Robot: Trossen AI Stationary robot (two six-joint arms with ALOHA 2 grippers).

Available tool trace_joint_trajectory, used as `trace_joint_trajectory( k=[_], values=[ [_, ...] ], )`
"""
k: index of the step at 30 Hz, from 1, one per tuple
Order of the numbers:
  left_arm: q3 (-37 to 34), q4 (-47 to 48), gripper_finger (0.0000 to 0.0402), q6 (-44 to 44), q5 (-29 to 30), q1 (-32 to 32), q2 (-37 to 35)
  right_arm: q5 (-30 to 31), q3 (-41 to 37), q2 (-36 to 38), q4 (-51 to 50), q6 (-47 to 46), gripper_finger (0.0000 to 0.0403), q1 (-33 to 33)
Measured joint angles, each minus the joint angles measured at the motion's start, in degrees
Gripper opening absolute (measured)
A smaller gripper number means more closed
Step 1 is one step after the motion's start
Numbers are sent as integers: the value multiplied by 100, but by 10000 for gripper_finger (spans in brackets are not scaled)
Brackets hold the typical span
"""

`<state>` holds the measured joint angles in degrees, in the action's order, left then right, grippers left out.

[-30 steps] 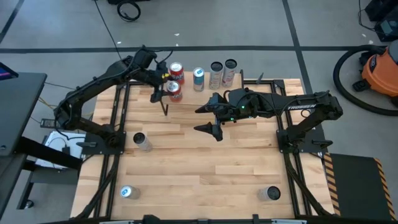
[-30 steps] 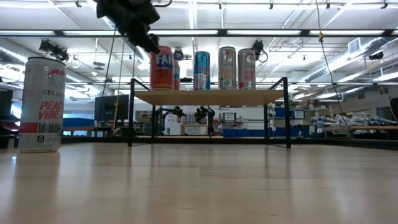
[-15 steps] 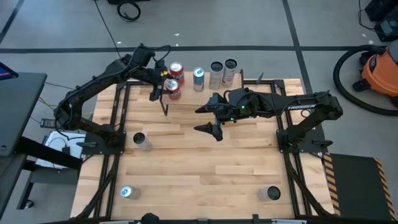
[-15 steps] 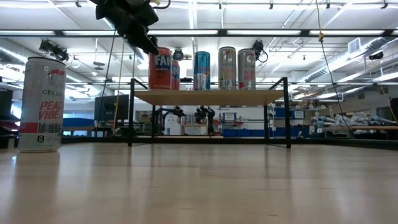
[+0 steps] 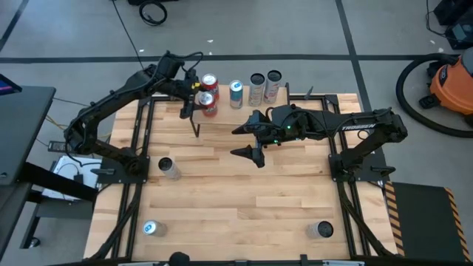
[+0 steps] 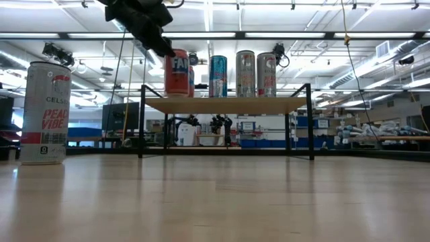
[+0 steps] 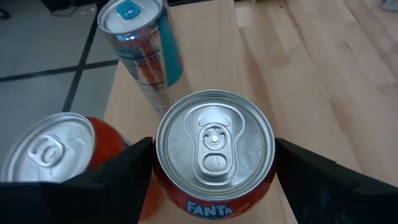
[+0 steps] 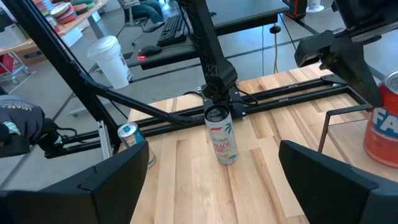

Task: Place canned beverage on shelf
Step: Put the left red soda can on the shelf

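Observation:
The shelf (image 6: 228,105) stands at the table's far edge with several cans on its board. My left gripper (image 7: 214,149) reaches over its left end, shut on an orange Fanta can (image 5: 209,104), which shows from above in the left wrist view (image 7: 214,146). Close behind this can stands a second red can (image 7: 46,155), and beside it a blue-and-silver can (image 7: 140,43). My right gripper (image 5: 244,142) hangs open above the middle of the table, with nothing between its fingers. My left gripper pinches the Fanta can between its two fingers, one on each side of the wall just below the rim (image 7: 163,186). The fingers slant down from the table's left. The can stands upright, its bottom (image 6: 177,95) level with the shelf's board at the left end.
Two more silver cans (image 5: 264,86) stand toward the shelf's right end. On the table are a white Celsius can (image 6: 46,113) at the left, a can (image 5: 150,228) near the front left corner and another (image 5: 321,230) near the front right. The middle boards lie bare.
The Fanta can in my left gripper has edged a little along the shelf's left end toward the other cans. The grip has stayed the same.

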<state>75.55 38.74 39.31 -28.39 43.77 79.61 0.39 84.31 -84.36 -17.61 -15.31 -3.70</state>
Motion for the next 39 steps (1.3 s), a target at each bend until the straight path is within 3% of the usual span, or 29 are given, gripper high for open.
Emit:
trace_joint_trajectory(
  k=[39],
  values=[
    [4, -6, 315, -271, 1, -83, 146, 0, 0, 0, 2, 2, 369, 1]
  ],
)
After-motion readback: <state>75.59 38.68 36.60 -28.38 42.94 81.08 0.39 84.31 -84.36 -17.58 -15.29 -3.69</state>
